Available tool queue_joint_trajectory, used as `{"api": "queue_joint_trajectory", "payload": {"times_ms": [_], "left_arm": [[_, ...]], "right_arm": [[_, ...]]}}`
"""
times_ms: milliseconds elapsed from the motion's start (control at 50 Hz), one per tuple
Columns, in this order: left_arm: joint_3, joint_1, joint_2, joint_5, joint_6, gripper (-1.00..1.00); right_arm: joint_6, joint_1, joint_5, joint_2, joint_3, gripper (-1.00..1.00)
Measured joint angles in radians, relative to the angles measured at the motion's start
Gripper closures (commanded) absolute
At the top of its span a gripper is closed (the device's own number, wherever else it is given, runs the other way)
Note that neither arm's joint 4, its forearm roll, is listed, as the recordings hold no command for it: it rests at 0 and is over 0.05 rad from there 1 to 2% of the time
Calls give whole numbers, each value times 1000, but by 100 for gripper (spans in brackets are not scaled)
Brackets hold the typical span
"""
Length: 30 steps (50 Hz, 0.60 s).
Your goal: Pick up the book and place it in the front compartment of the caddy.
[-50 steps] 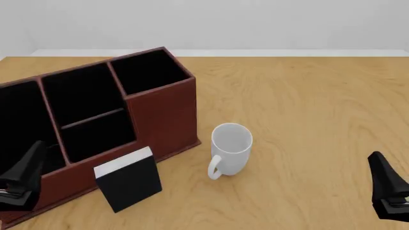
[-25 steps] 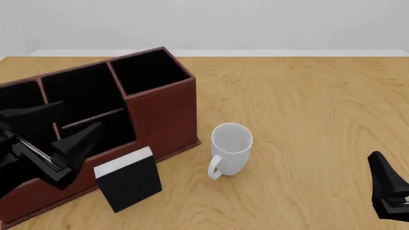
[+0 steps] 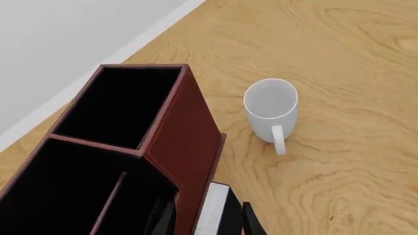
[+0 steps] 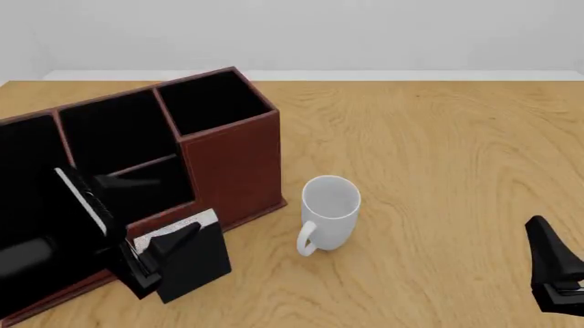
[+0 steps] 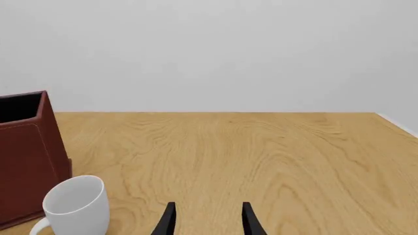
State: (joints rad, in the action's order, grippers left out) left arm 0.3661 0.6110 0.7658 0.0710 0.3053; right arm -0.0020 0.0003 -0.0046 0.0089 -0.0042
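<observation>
The black book [image 4: 199, 263] with a white page edge stands on the table against the low near wall of the reddish-brown caddy [image 4: 232, 157]. My left gripper [image 4: 169, 205] is open. One finger hangs over the caddy's near middle slot and the other reaches the book's top. In the left wrist view the book's white edge [image 3: 210, 210] and the caddy wall [image 3: 186, 137] lie between the fingers. The caddy's middle section has two black slots split by a low divider. The far slot [image 4: 114, 130], the back compartment, has the taller walls. My right gripper [image 5: 207, 220] is open and empty at the near right [image 4: 552, 273].
A white mug [image 4: 330, 205] stands upright just right of the caddy and the book, handle toward me. It also shows in the left wrist view [image 3: 271, 103] and the right wrist view [image 5: 78, 200]. The caddy's square end compartment [image 4: 210, 102] is at its right end.
My left arm has swung in from the near left, over the caddy, and come down so its open fingers straddle the book's top. The book, mug and right arm have not moved.
</observation>
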Motion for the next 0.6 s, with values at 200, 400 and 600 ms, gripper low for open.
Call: {"api": "queue_joint_trajectory", "payload": {"times_ms": [200,400,600], "left_arm": [[3,-17,30,28,45,-100],[-2,-42,65,31,80,-100],[-3,-60,110,18,104,-100]], "right_arm": [[0,0,-1,1,0,-100],[0,0,-1,1,0,-100],[0,0,-1,1,1,-100]]}}
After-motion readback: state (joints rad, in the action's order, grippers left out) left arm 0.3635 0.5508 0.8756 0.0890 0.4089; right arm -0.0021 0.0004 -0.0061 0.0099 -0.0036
